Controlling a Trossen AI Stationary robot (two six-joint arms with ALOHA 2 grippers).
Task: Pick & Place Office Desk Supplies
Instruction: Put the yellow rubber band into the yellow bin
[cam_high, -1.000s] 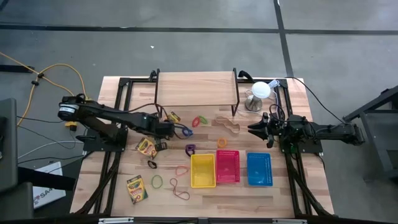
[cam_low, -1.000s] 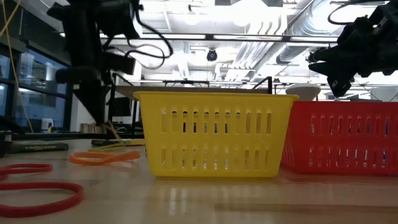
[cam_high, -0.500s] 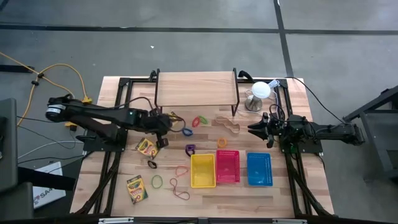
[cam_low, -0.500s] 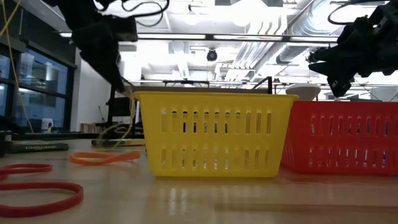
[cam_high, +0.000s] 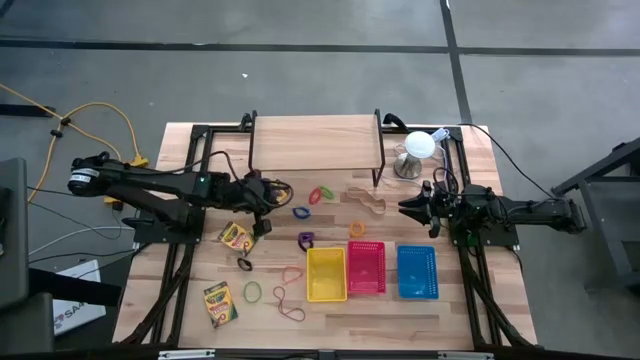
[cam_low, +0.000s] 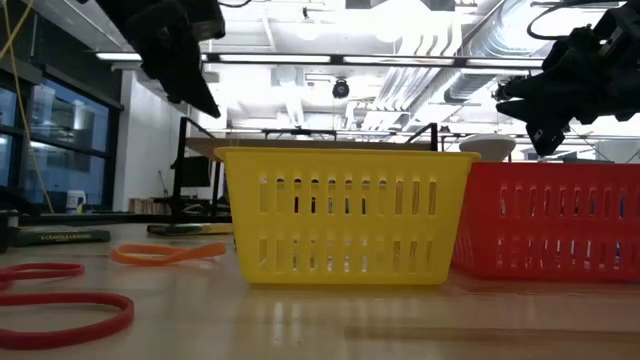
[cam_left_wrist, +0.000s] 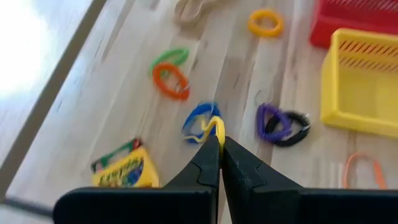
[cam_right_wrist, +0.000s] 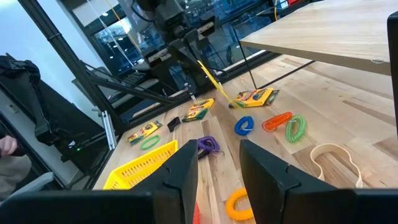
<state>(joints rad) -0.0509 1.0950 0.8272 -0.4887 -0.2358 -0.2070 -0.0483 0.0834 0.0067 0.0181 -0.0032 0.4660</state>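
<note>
My left gripper (cam_left_wrist: 220, 140) hovers over the table's left middle (cam_high: 270, 192), shut on a thin yellow rubber band (cam_right_wrist: 210, 78). Under it lie a blue ring (cam_left_wrist: 200, 121), an orange and a green coil (cam_high: 320, 195), a purple ring (cam_high: 306, 240) and crayon boxes (cam_high: 235, 236) (cam_high: 220, 303), all flat on the wood. My right gripper (cam_right_wrist: 214, 168) waits open at the right side (cam_high: 408, 208) with nothing between its fingers. My left gripper pinches the yellow band's upper end (cam_left_wrist: 214, 126) between its two fingertips. The fingers slant down toward the table's right. The band hangs slack below them (cam_right_wrist: 219, 91); whether its lower end touches the table I cannot tell.
A yellow (cam_high: 326, 274), a red (cam_high: 366, 267) and a blue basket (cam_high: 417, 272) stand in a row at the near middle. A wooden shelf (cam_high: 315, 140) spans the far middle, with a white dome lamp (cam_high: 418, 148) beside it. Loose bands (cam_high: 290, 310) lie near left.
My left gripper has risen and tipped toward level, moving a little toward the table's right and far edge, staying shut. The yellow band has come up off the table with it and now hangs from the fingertips.
</note>
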